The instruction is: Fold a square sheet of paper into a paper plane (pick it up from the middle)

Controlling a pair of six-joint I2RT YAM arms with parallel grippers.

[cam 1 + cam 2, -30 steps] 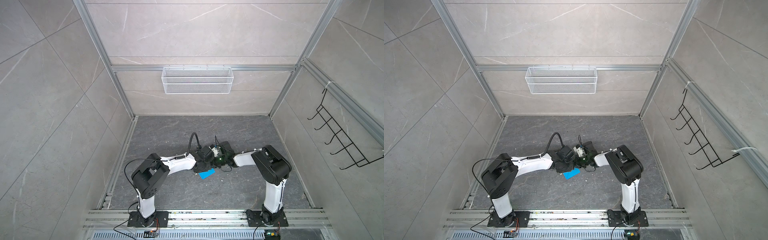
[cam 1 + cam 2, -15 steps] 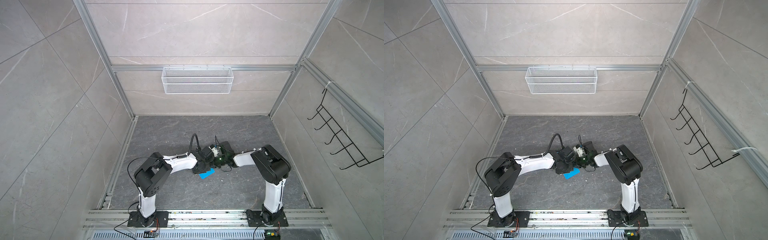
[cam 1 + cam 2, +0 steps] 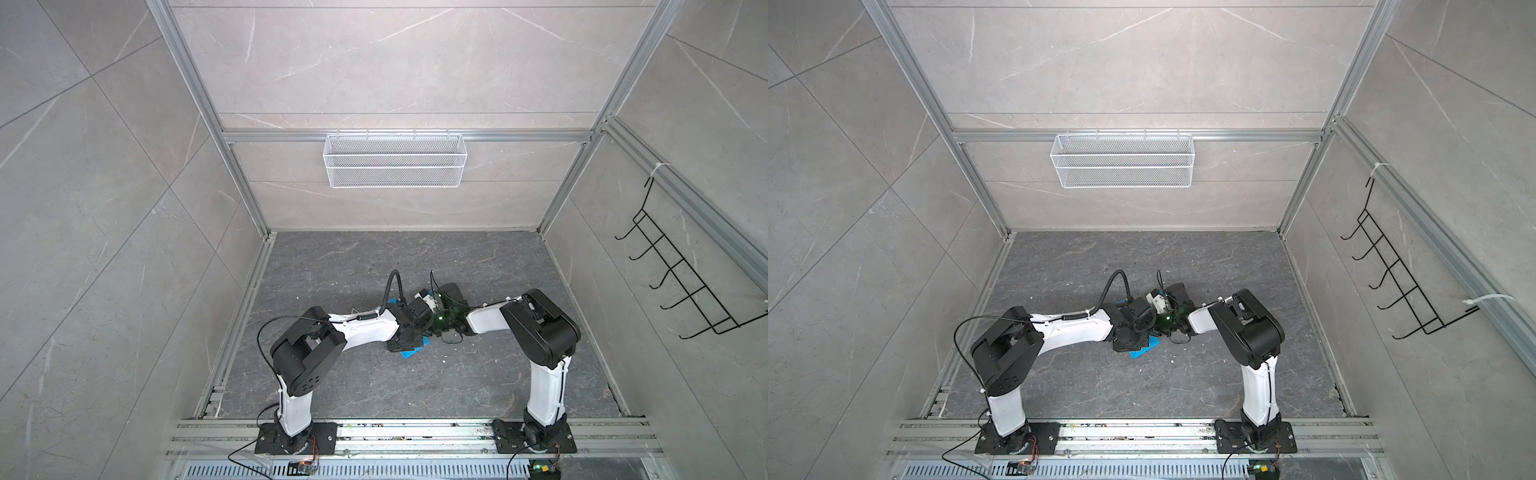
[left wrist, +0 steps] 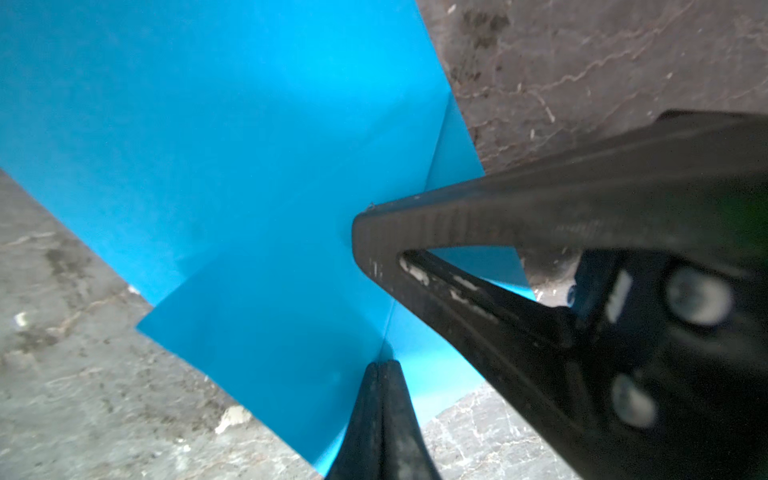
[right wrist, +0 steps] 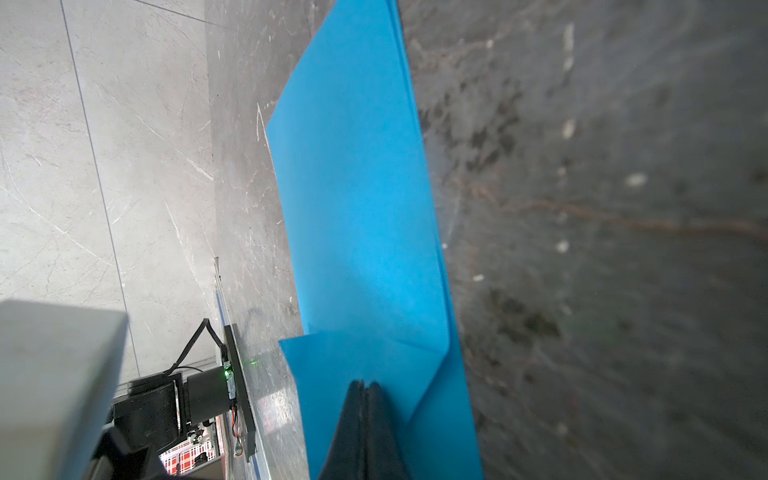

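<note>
The left gripper (image 4: 380, 368), slightly parted a second earlier, is now closed tight at a crease of the partly folded sheet of paper (image 4: 249, 166). The paper is found unmoved between both arms on the table (image 3: 478, 382). The right gripper (image 5: 365, 388) is closed too, with its tip set on the sheet.

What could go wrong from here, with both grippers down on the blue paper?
1. The left gripper and right gripper, both shut, sit close together on the paper; a sideways move may knock them together.
2. The folded corner flap looks held down only near the tips, so it may spring open when they lift.
3. The paper lies loose on the tabletop; dragging a tip could slide or crumple it.
</note>
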